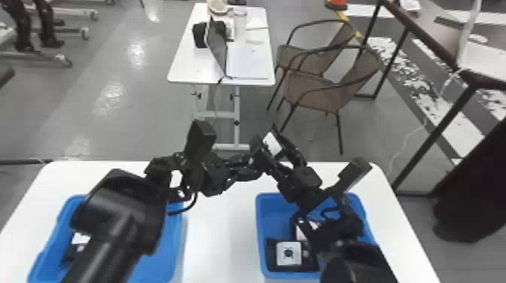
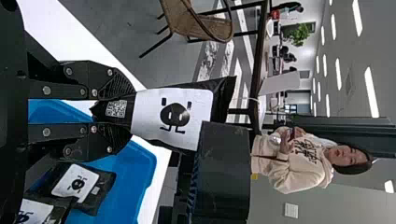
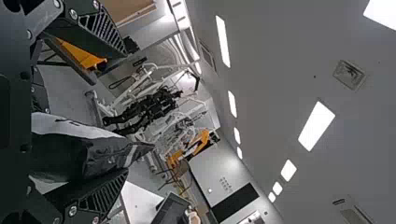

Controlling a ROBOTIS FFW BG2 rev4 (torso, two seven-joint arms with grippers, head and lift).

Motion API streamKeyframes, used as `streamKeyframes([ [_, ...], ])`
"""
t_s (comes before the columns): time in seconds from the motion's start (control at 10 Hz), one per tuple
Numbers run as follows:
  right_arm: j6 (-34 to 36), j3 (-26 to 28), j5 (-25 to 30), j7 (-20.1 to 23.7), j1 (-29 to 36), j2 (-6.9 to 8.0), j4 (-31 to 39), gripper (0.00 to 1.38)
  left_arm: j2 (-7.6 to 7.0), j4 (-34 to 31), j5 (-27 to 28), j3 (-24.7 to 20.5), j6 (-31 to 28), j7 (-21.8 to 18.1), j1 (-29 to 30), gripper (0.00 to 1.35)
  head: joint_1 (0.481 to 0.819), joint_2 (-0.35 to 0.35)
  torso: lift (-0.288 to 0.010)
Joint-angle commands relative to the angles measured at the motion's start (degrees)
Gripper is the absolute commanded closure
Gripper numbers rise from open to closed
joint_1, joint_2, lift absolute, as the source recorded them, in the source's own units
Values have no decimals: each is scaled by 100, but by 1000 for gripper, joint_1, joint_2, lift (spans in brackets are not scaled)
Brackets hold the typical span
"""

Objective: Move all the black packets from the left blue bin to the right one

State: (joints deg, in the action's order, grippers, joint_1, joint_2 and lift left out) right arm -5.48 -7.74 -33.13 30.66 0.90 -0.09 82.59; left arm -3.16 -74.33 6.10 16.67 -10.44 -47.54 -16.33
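Above the table, between the two bins, my left gripper and my right gripper meet at a black packet with a white label. In the left wrist view, the left gripper is shut on one end of this packet. The right gripper stands open, its fingers wide apart on either side of a packet. The left blue bin holds a packet, partly hidden by the left arm. Packets lie in the right blue bin.
Both bins stand on a white table, with bare tabletop between them. Beyond its far edge are a smaller table with a laptop and two brown chairs. The forearms hang over the bins.
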Motion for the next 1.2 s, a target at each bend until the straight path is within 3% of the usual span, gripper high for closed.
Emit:
streamKeyframes([
  [0.0, 126, -61, 17, 19, -99, 14, -103, 414, 9, 41, -135, 117, 6, 17, -37, 1003, 695, -102, 0],
  [0.1, 276, -53, 26, 11, -108, 14, -112, 831, 9, 33, -170, 135, 6, 17, -46, 1003, 695, -102, 0],
  [0.4, 214, 0, 79, -86, -37, 14, -147, 1200, 9, 33, -364, 126, 15, 26, -37, 1003, 695, -103, 0],
  [0.5, 144, 27, 87, -174, 24, 14, -112, 1200, 9, 33, -399, 108, 24, 35, -20, 981, 695, -108, 0],
  [0.6, 12, 35, 35, -236, 68, 14, -129, 1202, 9, 33, -451, 82, 59, 52, -11, 818, 695, -113, 0],
  [0.8, -5, 246, 17, -297, 165, 14, -173, 1202, 0, -222, -381, -173, -73, 52, 209, 248, 695, -122, 0],
  [0.9, -5, 448, 26, -332, 270, 14, -156, 1202, -9, -468, -276, -516, -134, 61, 464, 94, 695, -127, 0],
  [1.1, 74, 800, -27, -482, 569, 14, -76, 1202, 0, -1040, -117, -1368, -363, 79, 1044, 47, 695, -118, 0],
])
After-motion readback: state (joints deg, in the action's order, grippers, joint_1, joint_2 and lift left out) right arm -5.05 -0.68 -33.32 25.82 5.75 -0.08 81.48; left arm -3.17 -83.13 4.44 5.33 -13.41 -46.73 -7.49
